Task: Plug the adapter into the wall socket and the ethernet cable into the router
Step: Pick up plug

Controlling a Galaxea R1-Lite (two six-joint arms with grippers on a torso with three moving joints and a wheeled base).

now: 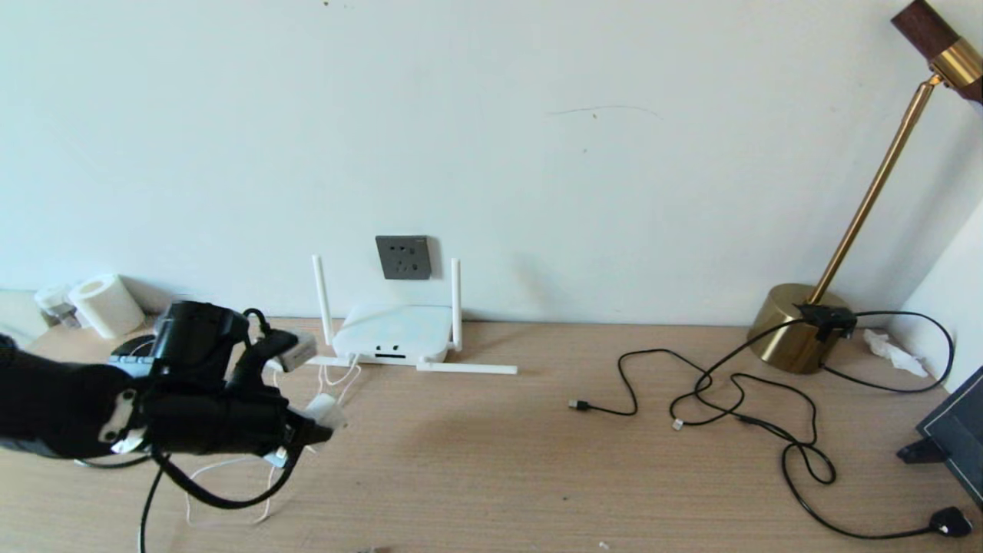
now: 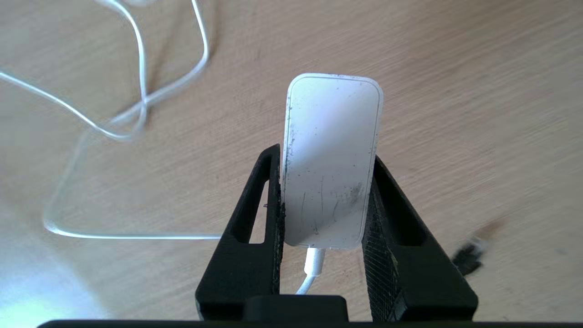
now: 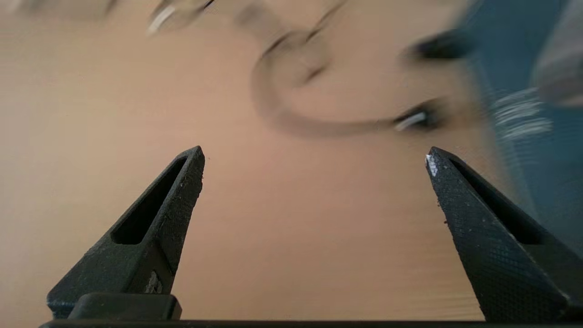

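Left gripper point(image 2: 325, 182) is clamped on the adapter point(image 2: 330, 159), held above the table point(image 1: 491, 461) just left of the router point(image 1: 395, 332). Socket point(image 1: 403, 257) sits on the wall right behind the router. Right gripper point(image 3: 314, 157) is spread wide over bare table, nothing in it.

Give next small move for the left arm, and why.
Probably move the adapter a little right and lower it to the table in front of the router, to let go of it there. The left gripper is shut on the adapter, holding it over the table left of the router; the socket sits above the router with nothing plugged in. The cord lies slack, so it should not pull.
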